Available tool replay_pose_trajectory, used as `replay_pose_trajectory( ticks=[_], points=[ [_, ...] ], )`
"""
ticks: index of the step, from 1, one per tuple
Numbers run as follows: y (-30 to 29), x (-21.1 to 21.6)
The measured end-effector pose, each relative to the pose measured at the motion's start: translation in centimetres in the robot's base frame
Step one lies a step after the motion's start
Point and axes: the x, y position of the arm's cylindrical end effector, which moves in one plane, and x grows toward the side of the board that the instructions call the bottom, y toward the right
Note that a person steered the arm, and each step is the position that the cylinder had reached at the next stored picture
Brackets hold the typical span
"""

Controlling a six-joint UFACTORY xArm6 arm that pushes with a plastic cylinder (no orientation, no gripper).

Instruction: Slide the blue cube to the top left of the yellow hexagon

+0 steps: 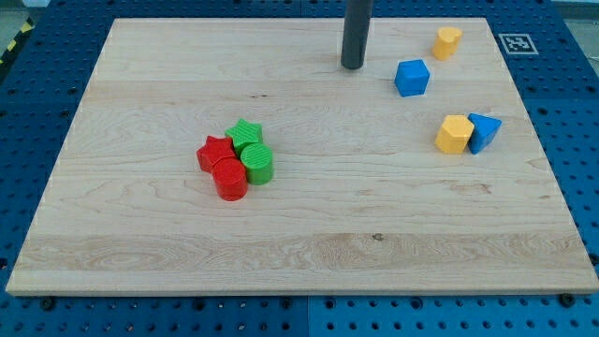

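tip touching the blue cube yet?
Apart. The camera view shows bare board between my tip and the blue cube; the tip sits to the cube's left, slightly toward the view's top.

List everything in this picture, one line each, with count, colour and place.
Board: one, pale wood, fills most of the view.
Blue cube: one, blue, upper right, right of my tip.
Yellow hexagon: one, yellow, right side, touching the blue triangle.
Blue triangle: one, blue, right of the hexagon.
Yellow block: one, yellow, top right; shape unclear.
Green star: one, green, centre-left cluster.
Green cylinder: one, green, same cluster.
Red star: one, red, cluster's left.
Red cylinder: one, red, cluster's bottom.
My tip: one, dark rod, top centre, apart from the cube.
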Motion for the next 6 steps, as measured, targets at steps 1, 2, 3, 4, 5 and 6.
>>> replay_pose_trajectory(
  ticks=[1,2,3,4,5,6],
  points=[
    [4.3,0.1],
    [6.9,4.2],
    [7.9,7.6],
    [7.9,7.2],
    [6.5,3.9],
    [3.3,-0.9]
  ],
)
